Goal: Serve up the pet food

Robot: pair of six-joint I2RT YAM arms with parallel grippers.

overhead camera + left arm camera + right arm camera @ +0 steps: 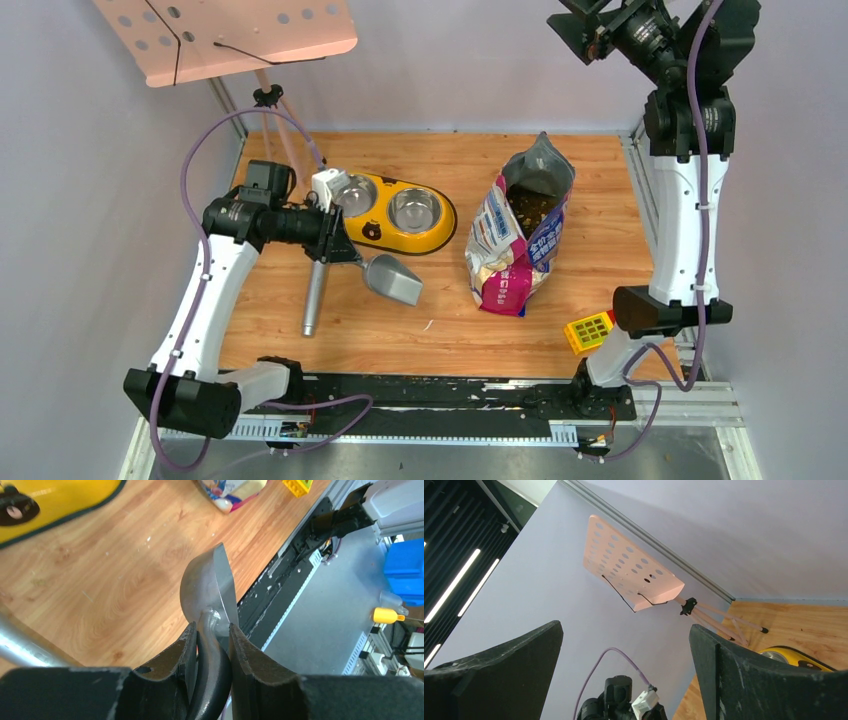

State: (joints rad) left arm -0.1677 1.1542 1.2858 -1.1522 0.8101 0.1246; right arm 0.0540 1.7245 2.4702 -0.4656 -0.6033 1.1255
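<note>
Pet food (pixel 530 207): dark brown kibble showing in the open mouth of the cat-food bag (pixel 512 265), to the right of the yellow double-bowl feeder (pixel 372 232) and well apart from it. Both steel bowls look bare.
How the food should handle: loose, dry, light pellets that would likely roll and scatter. They cannot be pinched, so they need carrying in a level scoop.
How the bag should handle: soft, glossy and probably slippery, and apt to slump. The upper edge beside the mouth looks the best hold for steadying it.
Metal scoop (pixel 394 279): stiff and smooth, just in front of the feeder, with its bowl turned toward the bag. It clears the tabletop.
Left gripper (pixel 211 640): clenched on the scoop's narrow neck, where bowl meets handle. The forearm reaches across toward the feeder's left end.
Right gripper (pixel 624 630): raised high, far right of the feeder and behind it. Its fingers (pixel 524 650) are spread wide with nothing between them, facing the wall.
</note>
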